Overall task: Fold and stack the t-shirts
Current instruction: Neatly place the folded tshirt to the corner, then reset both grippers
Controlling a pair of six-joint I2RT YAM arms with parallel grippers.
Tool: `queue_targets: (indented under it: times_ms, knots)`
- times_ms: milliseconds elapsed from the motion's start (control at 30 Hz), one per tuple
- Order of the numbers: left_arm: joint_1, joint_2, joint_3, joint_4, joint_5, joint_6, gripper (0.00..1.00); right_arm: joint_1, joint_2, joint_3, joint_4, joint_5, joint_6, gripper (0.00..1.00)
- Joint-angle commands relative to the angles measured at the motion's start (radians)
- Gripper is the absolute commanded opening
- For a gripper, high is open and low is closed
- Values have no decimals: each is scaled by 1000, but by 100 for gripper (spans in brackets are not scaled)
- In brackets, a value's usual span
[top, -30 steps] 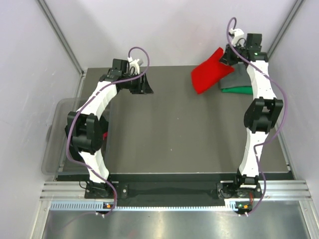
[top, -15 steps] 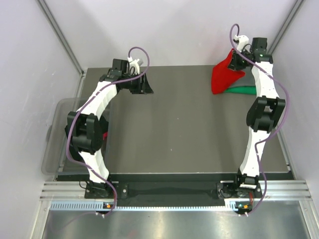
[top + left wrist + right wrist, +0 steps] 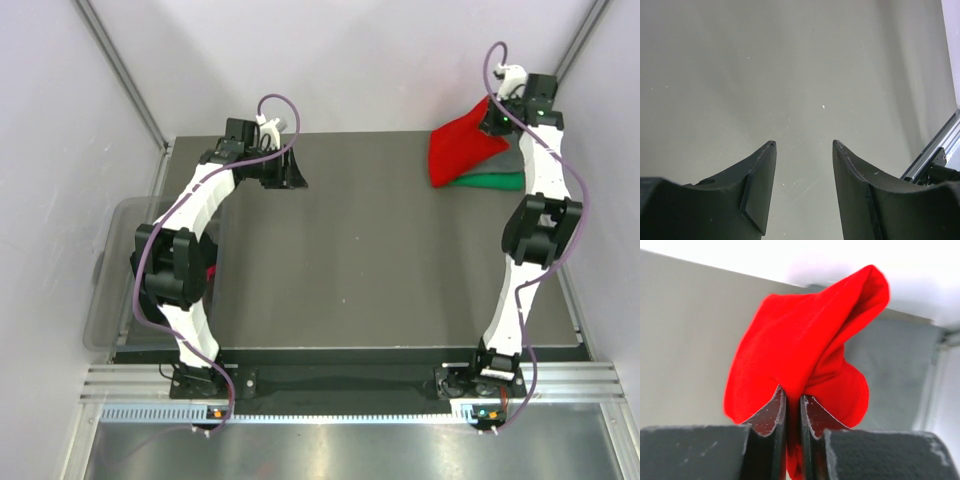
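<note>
Tub: a translucent grey plastic tub (image 3: 110, 270) sits off the left edge of the surface (image 3: 350, 260), partly hidden by the left arm (image 3: 190, 220).

Left pincer: the left pincer (image 3: 288, 172) hangs over the far left part of the surface with its jaws wide apart. In the wrist view, the left pincer (image 3: 804, 145) has only bare surface (image 3: 800, 75) between its two dark fingers (image 3: 760, 185), and they touch no cloth.

Red t-shirt: the red t-shirt (image 3: 460, 150) is at the far right corner of the surface. Its upper end is lifted and pinched, and its lower part droops down onto the pile below. It is well apart from the left pincer.

Green t-shirt: the green t-shirt (image 3: 497, 181) lies flat at the bottom of the pile, with a strip showing along its near edge.

Grey t-shirt: the grey t-shirt (image 3: 512, 160) lies on the green one and is partly covered by the red cloth. In the right wrist view the grey t-shirt (image 3: 895, 365) shows behind the red folds.

Right pincer: the right pincer (image 3: 493, 118) is raised above the pile at the far right, jaws nearly together and clamped on a bunched fold of the red shirt. In its own view the red t-shirt (image 3: 805, 350) rises from between the jaws of the right pincer (image 3: 792, 399) and billows beyond them.
</note>
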Motion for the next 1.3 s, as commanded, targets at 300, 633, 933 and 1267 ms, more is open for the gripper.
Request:
queue_targets:
  times_ms: [300, 633, 933, 1267]
  knots:
    - [-8, -18, -1, 33, 6, 6, 53, -104, 40, 73, 132, 56, 46, 0]
    - [-26, -5, 10, 20, -15, 23, 54, -135, 95, 13, 175, 238, 71, 46]
    - [-26, -90, 30, -29, -347, 129, 60, -110, -437, -492, 461, 311, 25, 68]
    - [-26, -310, -119, -40, -423, 201, 68, -64, -901, -795, 303, 43, 37, 100]
